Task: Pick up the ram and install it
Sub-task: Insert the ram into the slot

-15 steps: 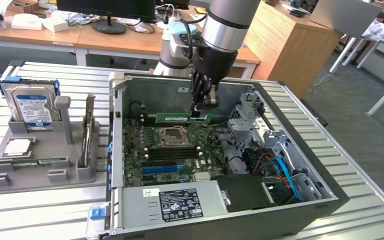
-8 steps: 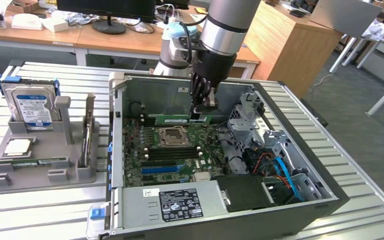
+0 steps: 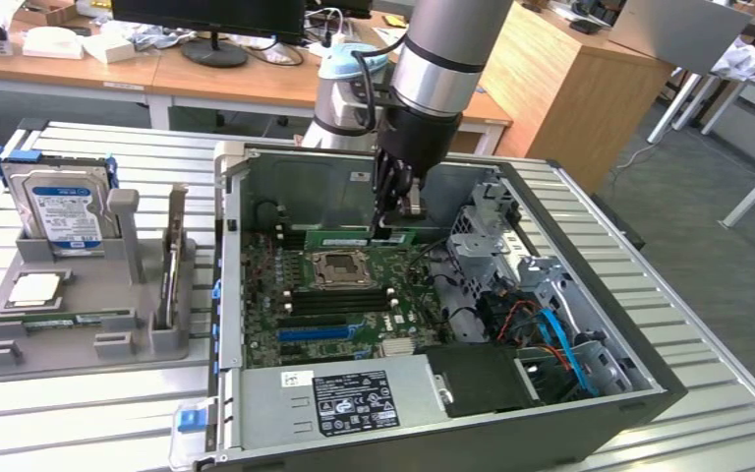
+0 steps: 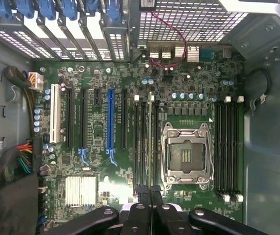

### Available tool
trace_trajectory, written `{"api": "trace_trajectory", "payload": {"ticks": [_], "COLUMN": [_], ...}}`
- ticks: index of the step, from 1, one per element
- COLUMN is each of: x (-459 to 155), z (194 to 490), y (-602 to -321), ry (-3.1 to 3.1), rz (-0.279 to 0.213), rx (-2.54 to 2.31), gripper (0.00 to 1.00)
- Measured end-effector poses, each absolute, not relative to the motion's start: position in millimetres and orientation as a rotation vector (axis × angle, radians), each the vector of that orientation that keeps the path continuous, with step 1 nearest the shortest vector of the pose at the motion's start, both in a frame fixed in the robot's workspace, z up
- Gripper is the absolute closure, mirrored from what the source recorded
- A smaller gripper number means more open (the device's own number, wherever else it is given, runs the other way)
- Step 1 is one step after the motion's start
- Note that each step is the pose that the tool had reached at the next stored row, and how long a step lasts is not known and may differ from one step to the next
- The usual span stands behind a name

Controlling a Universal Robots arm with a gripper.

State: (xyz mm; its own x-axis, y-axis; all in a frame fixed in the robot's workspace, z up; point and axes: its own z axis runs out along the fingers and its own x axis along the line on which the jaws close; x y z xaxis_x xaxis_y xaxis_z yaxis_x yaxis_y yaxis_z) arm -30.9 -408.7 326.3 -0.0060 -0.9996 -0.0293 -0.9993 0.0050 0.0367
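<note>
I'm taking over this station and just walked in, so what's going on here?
The robot arm is reaching down into the open computer case. Its fingers are shut on the ram, a thin green stick held edge-on in line with a memory slot beside the CPU socket on the motherboard. The stick is not seated; it is still above the slot.

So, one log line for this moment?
gripper: shut on ram | ram: in line with memory slots beside CPU socket | seated: no
</note>
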Motion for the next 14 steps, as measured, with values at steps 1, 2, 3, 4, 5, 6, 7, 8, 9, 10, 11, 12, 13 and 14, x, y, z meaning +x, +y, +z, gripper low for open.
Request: {"api": "trace_trajectory", "payload": {"ticks": [1, 2, 3, 4, 5, 6, 7, 8, 9, 10, 11, 12, 13, 14], "x": [-30.9, -30.9, -30.9, -30.9, -30.9, -30.9, -30.9, -30.9, -30.9, -30.9, -30.9, -30.9, -30.9, -30.9], "z": [325.2, 324.0, 322.8, 321.6, 320.4, 319.3, 318.2, 317.0, 315.7, 314.7, 313.7, 313.0, 312.5, 312.6], "y": [-408.7, -408.7, -408.6, -408.6, -408.6, -408.6, -408.6, -408.6, -408.6, -408.6, -408.7, -408.6, -408.6, -408.7], "ry": [-2.223, -2.223, -2.223, -2.223, -2.223, -2.223, -2.223, -2.223, -2.223, -2.223, -2.223, -2.223, -2.223, -2.223], "rz": [-0.073, -0.073, -0.073, -0.073, -0.073, -0.073, -0.073, -0.073, -0.073, -0.073, -0.073, -0.073, -0.072, -0.072], "rx": [2.211, 2.211, 2.211, 2.211, 2.211, 2.211, 2.211, 2.211, 2.211, 2.211, 2.211, 2.211, 2.211, 2.211], "gripper": [0.89, 0.89, 0.89, 0.89, 0.89, 0.89, 0.89, 0.89, 0.89, 0.89, 0.89, 0.89, 0.89, 0.89]}}
